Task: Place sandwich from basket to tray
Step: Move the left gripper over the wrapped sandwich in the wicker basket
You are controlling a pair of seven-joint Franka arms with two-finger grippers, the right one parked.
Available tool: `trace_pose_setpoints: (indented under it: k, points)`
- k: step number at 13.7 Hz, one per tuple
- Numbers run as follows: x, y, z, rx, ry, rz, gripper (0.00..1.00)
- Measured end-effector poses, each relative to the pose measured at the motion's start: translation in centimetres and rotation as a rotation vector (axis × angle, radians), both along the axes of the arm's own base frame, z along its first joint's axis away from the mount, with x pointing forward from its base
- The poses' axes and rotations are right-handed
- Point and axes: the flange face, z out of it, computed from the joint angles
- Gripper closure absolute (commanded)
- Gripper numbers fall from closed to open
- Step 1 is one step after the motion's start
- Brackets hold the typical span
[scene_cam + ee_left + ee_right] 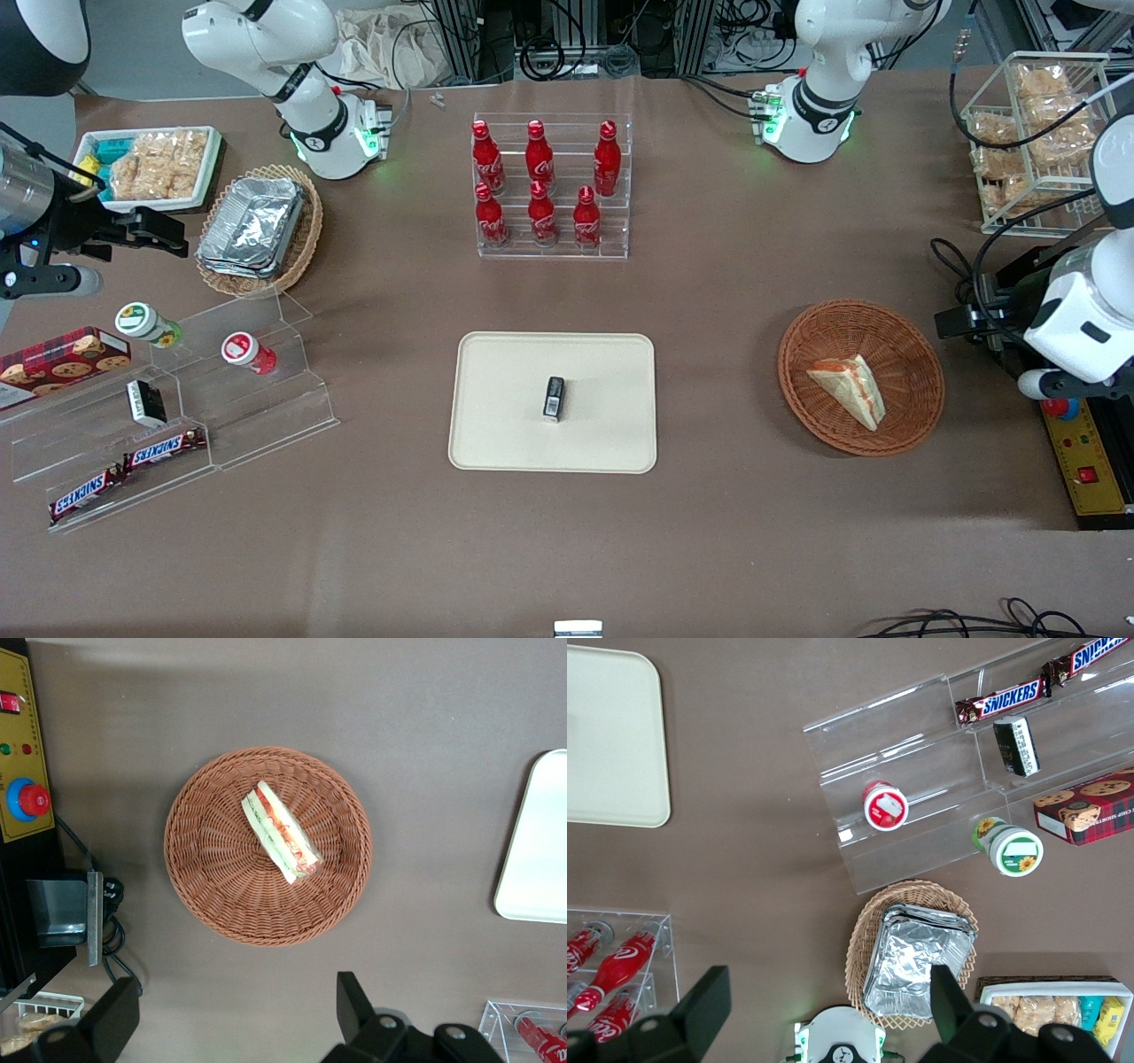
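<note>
**Gripper waiting high over the sandwich**

The left arm's gripper (235, 1019) hangs well above the basket (199, 904) with its two dark fingers (353, 1003) spread wide and nothing between them. It touches neither wicker nor bread.

Straight below it, the sandwich (282, 832) lies in the middle of the round reddish-brown basket, which sits toward the working arm's end of the table, well apart from the tray (505, 416).

To my eye the sandwich will be light and soft, easily squashed. A hard pinch would likely crush the bread and push the filling out. It seems to have a clear wrap, which could be slippery. I would take it across the two flat bread faces, near the middle of the wedge, closing gently.

It is a triangular wedge of pale white bread, with red-orange and green filling along its cut edge.

The cream tray lies near the table's middle, with a small dark packet (554, 397) standing at its centre.
</note>
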Motion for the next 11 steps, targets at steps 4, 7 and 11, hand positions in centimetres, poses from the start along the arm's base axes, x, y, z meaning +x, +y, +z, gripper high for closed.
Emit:
trace_pose_setpoints:
  k: [4, 7, 11]
  points:
    - [0.0, 0.0, 0.0, 0.000, 0.000, -0.001, 0.01]
    - [0.0, 0.0, 0.0, 0.001, -0.002, 0.000, 0.01]
    - [0.4, -0.1, -3.1, 0.002, -0.001, -0.004, 0.01]
